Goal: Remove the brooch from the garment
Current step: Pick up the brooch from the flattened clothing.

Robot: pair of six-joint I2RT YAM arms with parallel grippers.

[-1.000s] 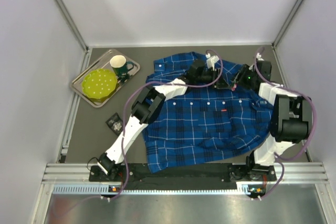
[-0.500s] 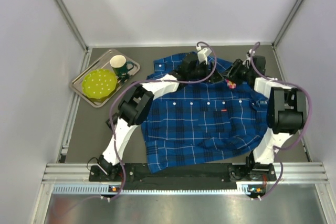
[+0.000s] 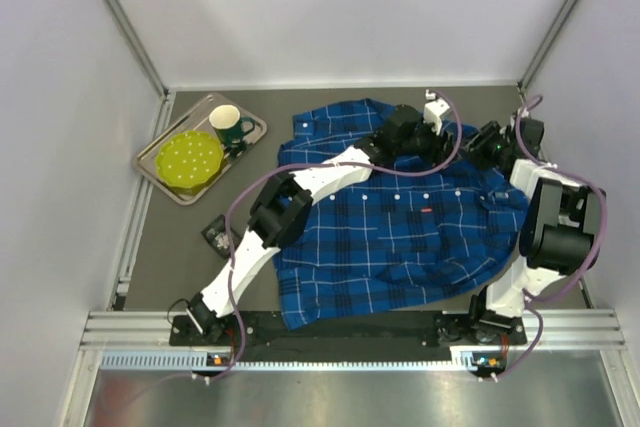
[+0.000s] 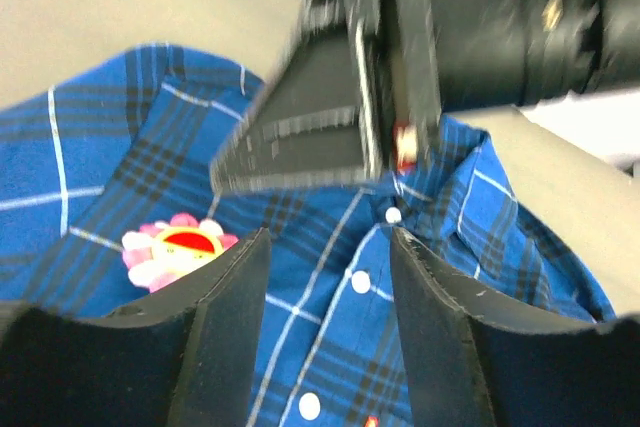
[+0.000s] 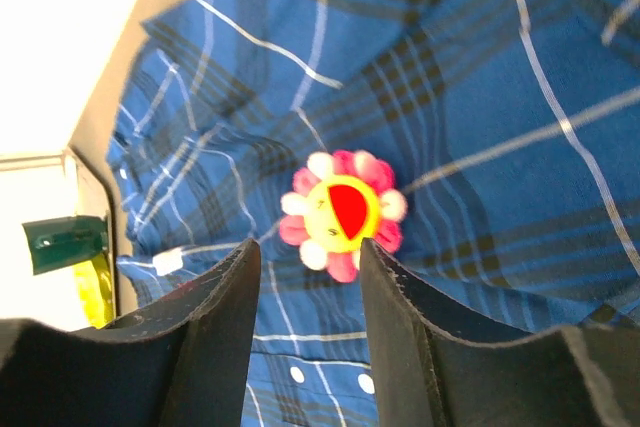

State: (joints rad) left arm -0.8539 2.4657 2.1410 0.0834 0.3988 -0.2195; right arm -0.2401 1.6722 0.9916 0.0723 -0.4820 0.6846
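REMOTE DESK, TOP CAM: one garment point(image 3: 400, 242), a blue-and-navy plaid shirt, lay spread over the ctr of the dark table point(image 3: 165, 257). Its collar pointed toward the right wall, and my two arms reached over its far right part. One brooch point(image 5: 342, 215), a flower w/ pink petals, yellow face and red mouth, sat on the fabric near the collar.

On the right wrist cam the right gripper point(image 5: 307, 252) had its two fingers apart w/ nothing pinched. The brooch showed just past the tips, btwn them; whether they touched it I couldn't tell.

On the left wrist cam the left gripper point(image 4: 328, 242) also stood w/ two fingers spread and empty over the button strip, three white buttons point(image 4: 360, 282) in sight. The brooch lay off to the outer side of one finger, and the right gripper hung blurred just above.

From the top cam I couldn't pick out the brooch among the wrists. Well apart, at the far left, one metal tray point(image 3: 150, 169) carried one green mug point(image 3: 230, 127) and one yellow-green dotted dish point(image 3: 190, 159). One small black item point(image 3: 215, 235) lay on the table, near side of the tray, just left of the shirt's edge. What it was, I couldn't make out.
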